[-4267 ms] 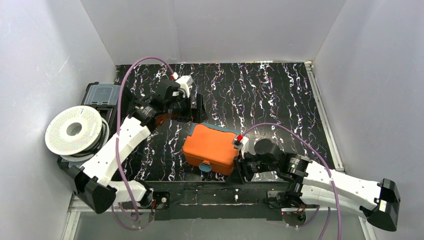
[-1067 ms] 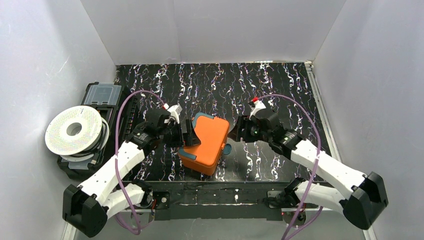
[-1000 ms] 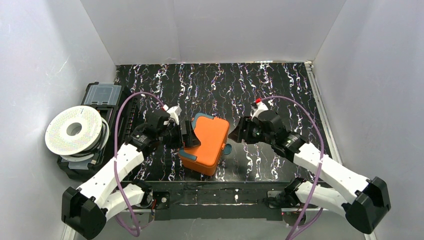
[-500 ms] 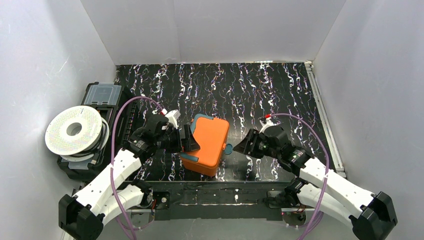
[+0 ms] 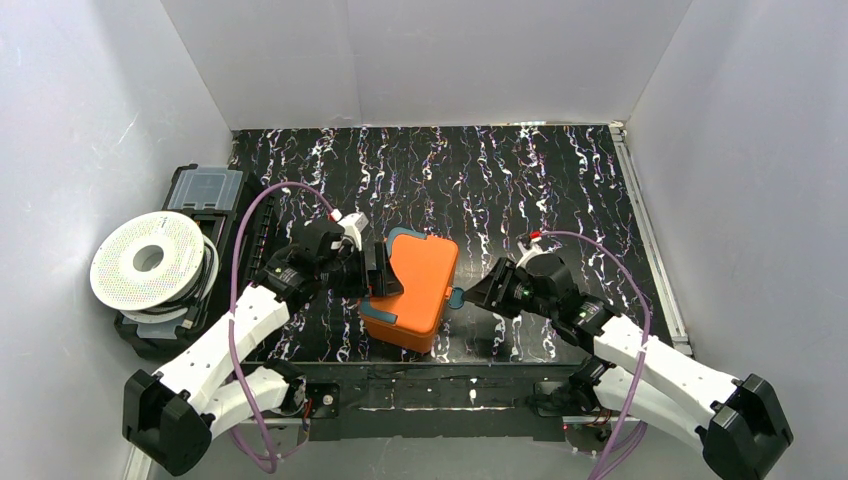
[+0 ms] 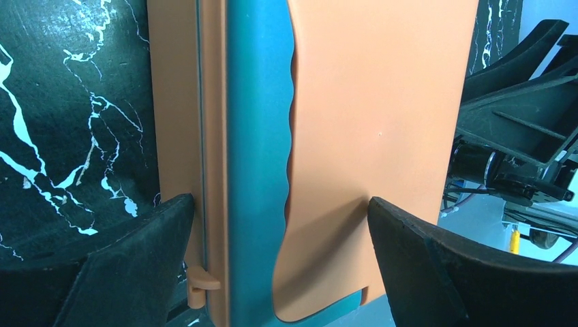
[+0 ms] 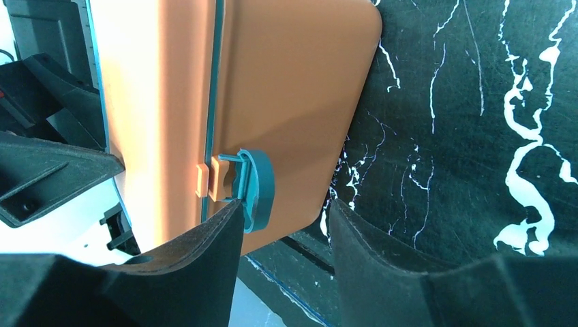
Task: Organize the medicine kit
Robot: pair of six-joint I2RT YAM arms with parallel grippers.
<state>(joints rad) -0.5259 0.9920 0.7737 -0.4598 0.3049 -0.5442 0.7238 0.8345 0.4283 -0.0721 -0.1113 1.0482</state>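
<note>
Medicine kit (image 5: 415, 285) first: it sits closed on the marbled black table (image 5: 520, 190), near the front edge and between my two arms. Its long axis runs roughly from the near edge toward the back wall, leaning a little to the right.

My left gripper (image 5: 378, 272) is on its left side. In the left wrist view those fingers (image 6: 129, 266) stand as wide as they go, one at the left flank and one on top of the orange shell, and their tips look pressed against it. I read that as a bracing hold on the medicine kit rather than an idle straddle.

The move ahead turns on the teal latch (image 7: 255, 185). It juts from the kit's right side, straight toward my right gripper (image 5: 476, 297), so that arm is the nearer one and the left arm has the opposite side.

In the right wrist view my right fingers (image 7: 198, 252) are apart and clamp nothing. The latch tab hangs just beyond the gap, off-centre, almost over the tip of the finger nearer the kit. The other finger has only table in front of it.

I judge the next step to be catching that tab to spring the lid, and for that the gap needs to shift sideways toward the kit before it narrows.
</note>
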